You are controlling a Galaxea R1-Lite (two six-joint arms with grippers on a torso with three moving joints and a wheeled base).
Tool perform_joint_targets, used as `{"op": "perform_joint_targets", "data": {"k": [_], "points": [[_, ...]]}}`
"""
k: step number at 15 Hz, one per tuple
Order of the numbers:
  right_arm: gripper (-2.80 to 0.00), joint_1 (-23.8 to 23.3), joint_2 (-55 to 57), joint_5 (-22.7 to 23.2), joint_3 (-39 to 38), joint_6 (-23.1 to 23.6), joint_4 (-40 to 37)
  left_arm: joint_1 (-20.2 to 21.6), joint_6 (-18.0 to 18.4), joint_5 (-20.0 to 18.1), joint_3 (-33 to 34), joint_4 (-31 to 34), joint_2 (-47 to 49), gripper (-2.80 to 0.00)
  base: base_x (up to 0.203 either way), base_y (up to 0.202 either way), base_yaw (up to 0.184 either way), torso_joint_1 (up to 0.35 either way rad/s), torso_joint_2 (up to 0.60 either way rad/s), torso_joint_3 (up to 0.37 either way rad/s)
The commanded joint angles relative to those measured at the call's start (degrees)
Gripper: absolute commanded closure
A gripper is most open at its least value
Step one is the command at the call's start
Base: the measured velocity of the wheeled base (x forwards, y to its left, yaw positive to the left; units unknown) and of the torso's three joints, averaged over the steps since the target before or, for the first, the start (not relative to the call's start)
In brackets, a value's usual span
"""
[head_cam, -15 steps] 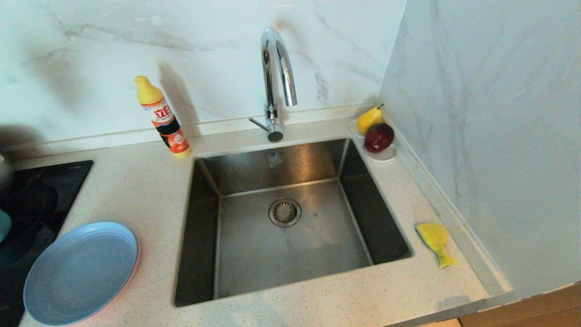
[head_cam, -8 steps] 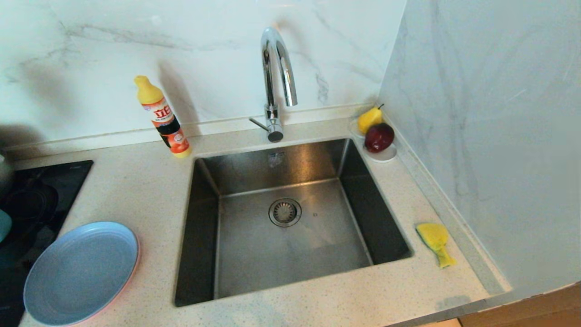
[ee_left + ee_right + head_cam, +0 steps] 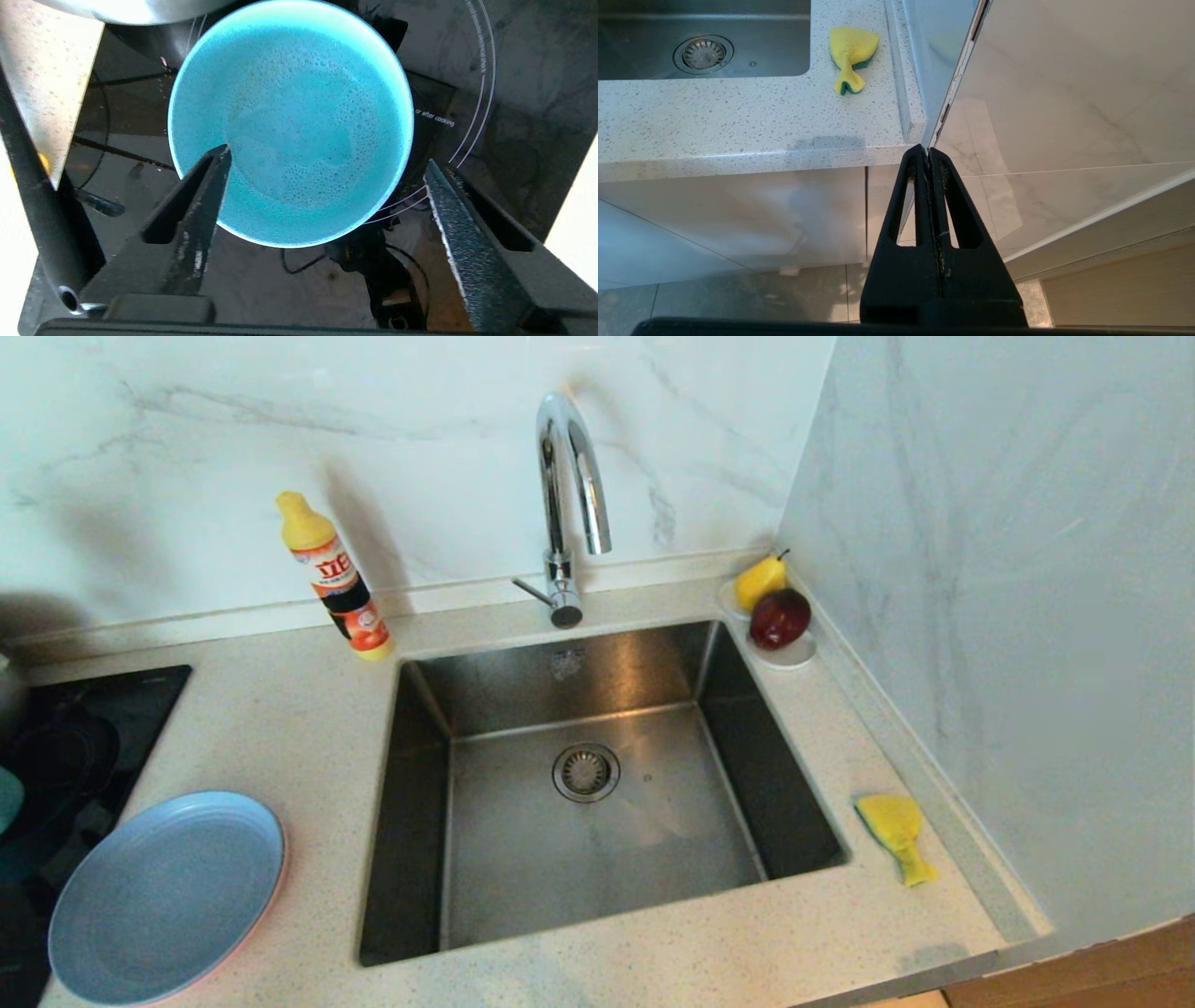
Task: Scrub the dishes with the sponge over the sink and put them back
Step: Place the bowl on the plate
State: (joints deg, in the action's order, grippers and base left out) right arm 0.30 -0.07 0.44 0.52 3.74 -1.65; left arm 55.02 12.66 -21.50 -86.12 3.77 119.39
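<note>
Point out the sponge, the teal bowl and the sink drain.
sponge (image 3: 892,821): head view, on its wide yellow top.
teal bowl (image 3: 299,112): left wrist view, on the middle of its inside.
sink drain (image 3: 585,772): head view, on the round strainer's centre.

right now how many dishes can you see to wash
3: a grey-blue plate stacked on a pink plate, only its rim showing, on the counter left of the sink, and a teal bowl on the black stovetop. More could be hidden.
</note>
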Motion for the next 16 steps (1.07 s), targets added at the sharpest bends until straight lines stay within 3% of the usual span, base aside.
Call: {"op": "perform_joint_targets", "data": {"k": [1,4,15,16], "points": [[0.00,0.05,-0.01,0.09,0.00,0.04,-0.02,0.00,0.08,-0.77,0.08,0.01,0.90,-2.80,0.000,0.000,0.000,0.000,0.00,0.000],[0.00,0.05,-0.01,0.09,0.00,0.04,-0.02,-0.07,0.17,-2.29,0.18,0.01,1.98,-2.80,0.000,0.000,0.000,0.000,0.00,0.000],[0.00,0.05,-0.01,0.03,0.00,0.04,-0.02,-1.23,0.17,-2.49,-0.74,0.19,4.10,-2.80,0.000,0.000,0.000,0.000,0.00,0.000],[0.00,0.05,-0.01,0.00,0.00,0.04,-0.02,-1.23,0.17,-2.42,-0.64,0.19,4.17,0.00,0.000,0.000,0.000,0.000,0.00,0.000]]}}
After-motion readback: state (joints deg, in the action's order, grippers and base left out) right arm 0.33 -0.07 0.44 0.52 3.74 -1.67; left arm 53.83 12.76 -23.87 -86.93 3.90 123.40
